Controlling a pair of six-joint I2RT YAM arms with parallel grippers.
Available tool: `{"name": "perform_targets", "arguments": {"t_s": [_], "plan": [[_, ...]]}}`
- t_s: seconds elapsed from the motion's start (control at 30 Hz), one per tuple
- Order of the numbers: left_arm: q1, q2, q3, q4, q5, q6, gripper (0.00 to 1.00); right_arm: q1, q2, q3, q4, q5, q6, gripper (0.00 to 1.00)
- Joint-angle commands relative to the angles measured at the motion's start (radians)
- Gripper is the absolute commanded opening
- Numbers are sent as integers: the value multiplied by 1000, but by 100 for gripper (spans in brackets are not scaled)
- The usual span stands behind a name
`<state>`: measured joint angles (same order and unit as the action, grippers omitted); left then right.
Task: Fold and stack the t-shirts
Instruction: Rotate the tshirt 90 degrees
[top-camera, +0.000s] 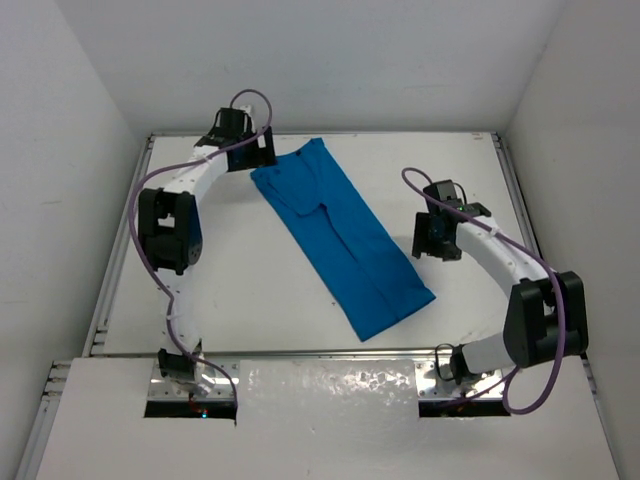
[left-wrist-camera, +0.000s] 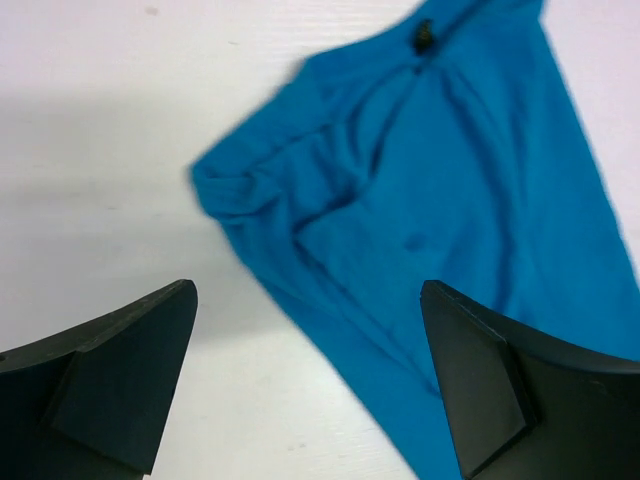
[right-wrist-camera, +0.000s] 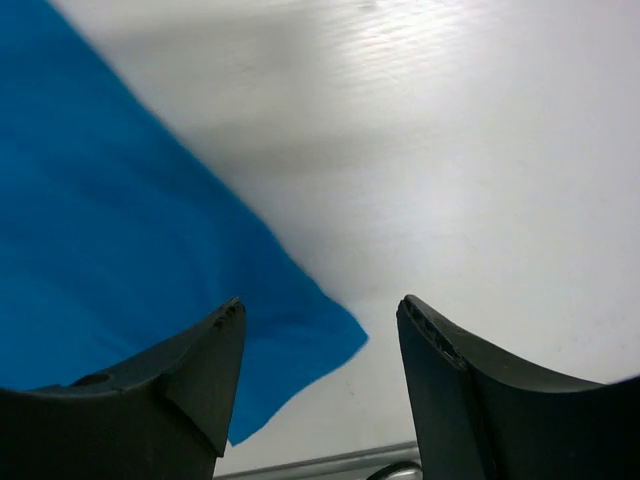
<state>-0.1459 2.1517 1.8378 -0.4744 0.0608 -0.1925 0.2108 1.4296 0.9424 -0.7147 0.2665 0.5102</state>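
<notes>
t-shirt (top-camera: 340, 235): blue long strip lying diagonally on table (top-camera: 250, 290); neck tag (left-wrist-camera: 424, 33) unreadable
left gripper (left-wrist-camera: 305, 290): above collar end; jaws wide, empty
right gripper (right-wrist-camera: 320, 310): over near-end corner; jaws apart, empty

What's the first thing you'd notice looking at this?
The bright blue t-shirt, folded into a long strip, lies slantwise across the white table. An open gripper hovers at each end: the left gripper over the far end, the right gripper by the near corner.
</notes>
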Motion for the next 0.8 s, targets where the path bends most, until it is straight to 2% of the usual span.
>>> {"name": "perform_targets", "arguments": {"t_s": [0.0, 0.1, 0.23, 0.33, 0.57, 0.77], "plan": [[-20, -23, -51, 108, 143, -50, 93, 7, 38, -8, 108, -192, -153, 62], [-35, 7, -54, 140, 172, -93, 93, 61, 95, -37, 155, -226, -217, 62], [-55, 59, -52, 166, 188, -107, 93, 99, 81, -109, 268, -303, -268, 63], [-57, 89, -52, 169, 188, -114, 93, 105, 78, -128, 255, -302, -289, 64], [-55, 138, -8, 120, 116, -73, 93, 104, 61, -234, 235, -184, -256, 64], [-54, 197, 72, 69, 60, -25, 93, 104, 61, -257, 225, -78, -211, 65]]}}
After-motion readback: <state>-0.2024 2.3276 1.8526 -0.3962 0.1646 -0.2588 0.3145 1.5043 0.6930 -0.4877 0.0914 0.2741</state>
